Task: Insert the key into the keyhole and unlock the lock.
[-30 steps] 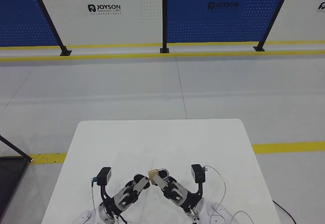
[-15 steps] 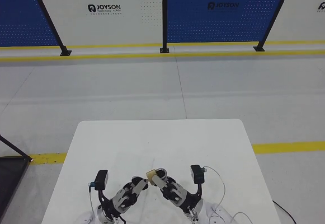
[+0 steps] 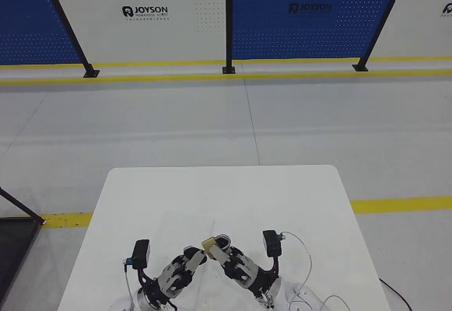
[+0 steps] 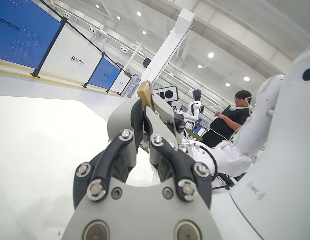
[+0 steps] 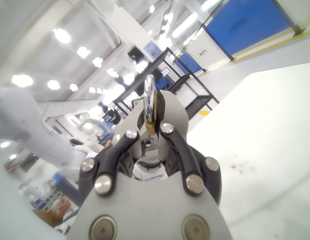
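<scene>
Above the near edge of the white table [image 3: 288, 194], the right gripper [image 5: 152, 101] clamps the brass lock [image 5: 150, 123] aloft, the left gripper [image 4: 145, 112] pinched shut at it, key hidden; unlocking looks not yet done.

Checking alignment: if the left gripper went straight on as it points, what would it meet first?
Probably the brass padlock held by the right gripper; it sits just ahead, though depth is unclear.

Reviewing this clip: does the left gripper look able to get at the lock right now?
Likely yes: the right gripper holds the lock raised, close beside the left gripper, with nothing visible between them.
</scene>
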`<state>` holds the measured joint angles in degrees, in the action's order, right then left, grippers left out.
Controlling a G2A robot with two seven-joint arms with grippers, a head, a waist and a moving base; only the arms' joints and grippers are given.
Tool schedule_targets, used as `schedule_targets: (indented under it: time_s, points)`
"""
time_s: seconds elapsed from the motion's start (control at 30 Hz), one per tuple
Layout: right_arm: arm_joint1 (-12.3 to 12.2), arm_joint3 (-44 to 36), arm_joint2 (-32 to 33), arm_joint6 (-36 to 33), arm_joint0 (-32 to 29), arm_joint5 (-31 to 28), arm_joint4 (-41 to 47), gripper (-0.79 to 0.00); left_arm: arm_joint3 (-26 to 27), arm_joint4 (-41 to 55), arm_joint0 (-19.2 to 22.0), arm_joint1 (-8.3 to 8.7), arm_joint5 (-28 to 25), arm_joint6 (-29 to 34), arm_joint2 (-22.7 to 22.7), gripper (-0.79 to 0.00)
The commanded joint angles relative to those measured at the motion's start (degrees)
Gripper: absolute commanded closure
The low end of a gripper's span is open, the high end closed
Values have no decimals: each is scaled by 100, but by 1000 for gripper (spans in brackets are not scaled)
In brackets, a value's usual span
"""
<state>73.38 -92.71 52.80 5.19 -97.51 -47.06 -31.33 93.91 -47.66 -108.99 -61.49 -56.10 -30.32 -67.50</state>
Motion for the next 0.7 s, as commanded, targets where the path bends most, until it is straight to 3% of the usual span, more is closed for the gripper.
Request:
schedule_targets:
  time_s: [0.0, 0.37, 0.5, 0.67]
  points:
    - [-4, -3, -7, -19, 3, 27, -46, 0, 2, -10, 0, -6, 14, -2, -3, 0]
    - [-14, -20, -33, 86, -4, 102, -35, 0, 89, -239, -54, -40, 198, -124, -49, 0]
    - [-20, -20, -26, 115, -3, 117, -22, 0, 71, -254, -54, -53, 140, -184, -34, -397]
    - [-32, -22, 5, 164, -10, 111, 8, 0, 61, -186, -58, -58, 23, -173, -40, -409]
